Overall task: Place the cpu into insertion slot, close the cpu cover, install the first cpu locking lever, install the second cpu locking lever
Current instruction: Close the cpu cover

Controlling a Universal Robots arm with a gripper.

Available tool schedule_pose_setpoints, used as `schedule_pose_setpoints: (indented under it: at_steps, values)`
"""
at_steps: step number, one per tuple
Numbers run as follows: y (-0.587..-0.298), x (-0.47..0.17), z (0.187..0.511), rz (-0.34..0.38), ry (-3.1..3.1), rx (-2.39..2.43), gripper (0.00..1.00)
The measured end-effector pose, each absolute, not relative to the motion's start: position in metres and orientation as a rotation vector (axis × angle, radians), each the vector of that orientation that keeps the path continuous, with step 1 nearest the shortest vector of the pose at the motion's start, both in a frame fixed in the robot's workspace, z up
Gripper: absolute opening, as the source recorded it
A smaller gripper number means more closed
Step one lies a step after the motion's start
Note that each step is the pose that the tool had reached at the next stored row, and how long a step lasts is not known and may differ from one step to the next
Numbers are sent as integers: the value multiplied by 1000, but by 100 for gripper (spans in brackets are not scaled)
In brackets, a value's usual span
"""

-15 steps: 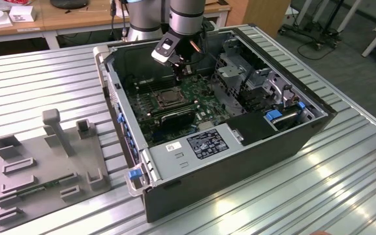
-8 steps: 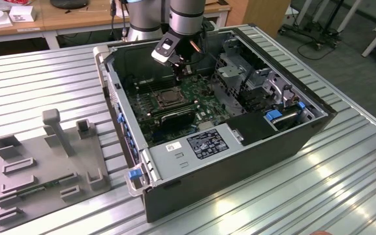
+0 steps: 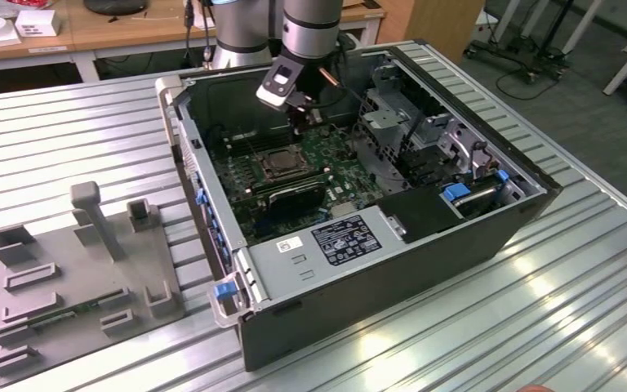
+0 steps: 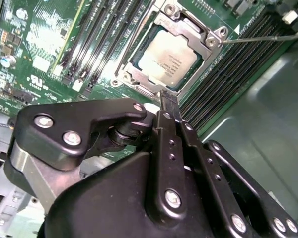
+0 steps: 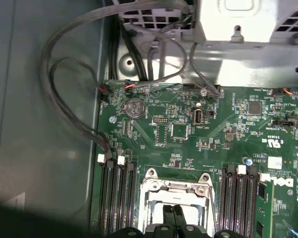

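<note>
1. cpu (image 4: 168,59) sits in insertion slot (image 3: 281,166) on green mobo (image 5: 213,134), inside the open pc case (image 3: 423,269).
2. cpu cover (image 4: 188,26) looks flat down around the chip, so steps 1-2 prob done.
3. Gripper (image 4: 165,101) fingers clenched together, nothing seen btwn them, tips just beside the slot's edge.
4. Thin lever rod (image 4: 268,37) sticks out away from the cover and looks unlatched, so one lever step prob still left.

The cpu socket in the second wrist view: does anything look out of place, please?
The cpu sits flat under the cpu cover, but one thin locking lever juts out over the memory slots instead of lying along the cover, apparently unlatched.
</note>
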State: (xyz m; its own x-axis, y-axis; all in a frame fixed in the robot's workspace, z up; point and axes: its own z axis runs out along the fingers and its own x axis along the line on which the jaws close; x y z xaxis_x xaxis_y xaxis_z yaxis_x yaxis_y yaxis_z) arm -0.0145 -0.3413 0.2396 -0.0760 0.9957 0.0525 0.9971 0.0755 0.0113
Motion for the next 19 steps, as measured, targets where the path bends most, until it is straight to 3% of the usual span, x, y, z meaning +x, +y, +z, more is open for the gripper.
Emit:
schedule_pose_setpoints:
  at_steps: [19]
  values:
    - [-341, -14, 239, -60, -2576, -1731, 11]
